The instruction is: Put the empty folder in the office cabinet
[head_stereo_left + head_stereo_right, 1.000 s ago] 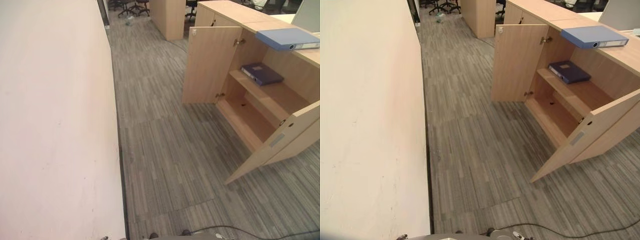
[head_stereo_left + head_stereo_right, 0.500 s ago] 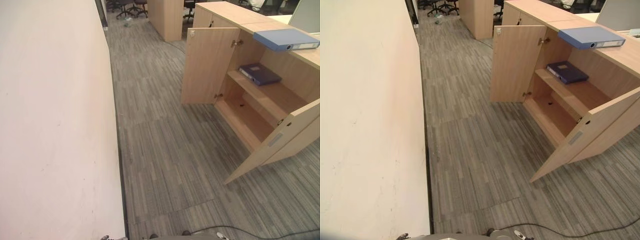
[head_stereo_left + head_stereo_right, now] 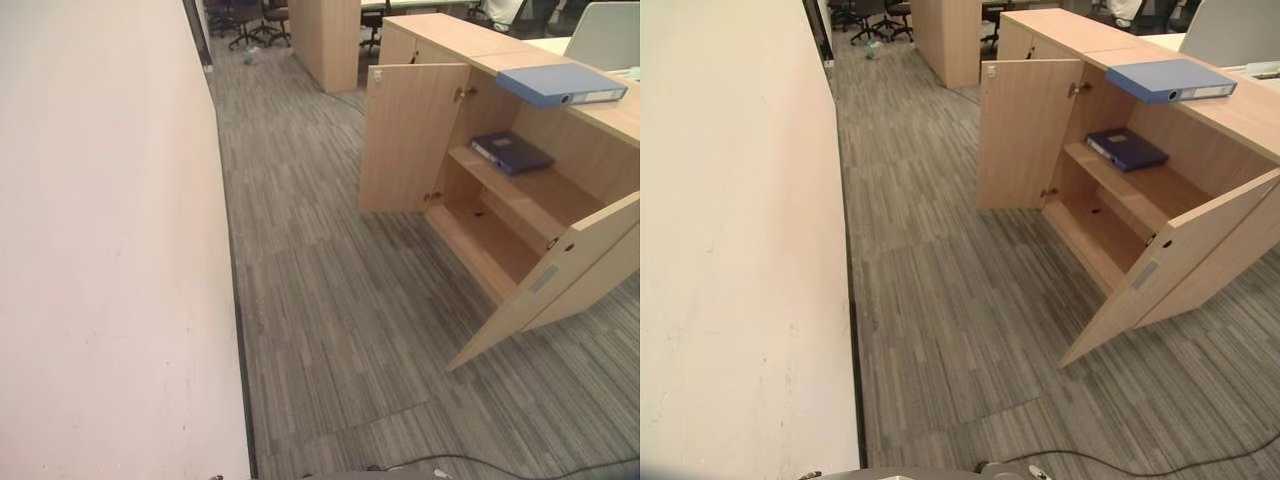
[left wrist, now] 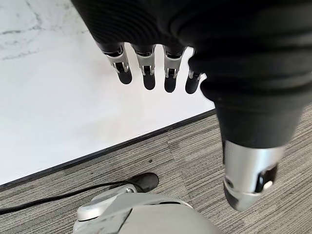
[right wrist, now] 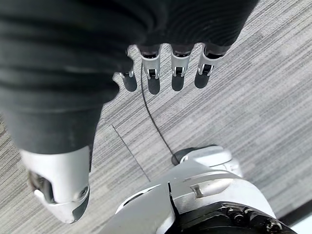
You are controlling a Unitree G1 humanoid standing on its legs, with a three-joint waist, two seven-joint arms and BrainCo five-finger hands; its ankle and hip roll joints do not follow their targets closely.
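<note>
Folder-wise, we see two. Going from largest down: a pale wall runs along our left, and grey striped carpet covers the floor ahead. To our right stands the office cabinet in light wood, both of its doors swung wide, the nearer door angled out over the carpet. Inside we see an upper shelf and a lower shelf. A light blue folder lies flat on the cabinet's top, near its front edge. A dark blue folder lies flat on the upper shelf, toward the back. Which of the two is the empty one, we cannot tell. Far down the room, office chairs stand on the carpet. Our left hand hangs by the wall with its fingers straight and loose, holding nothing. Our right hand hangs over the carpet, its fingers likewise relaxed and apart, also without a load.
</note>
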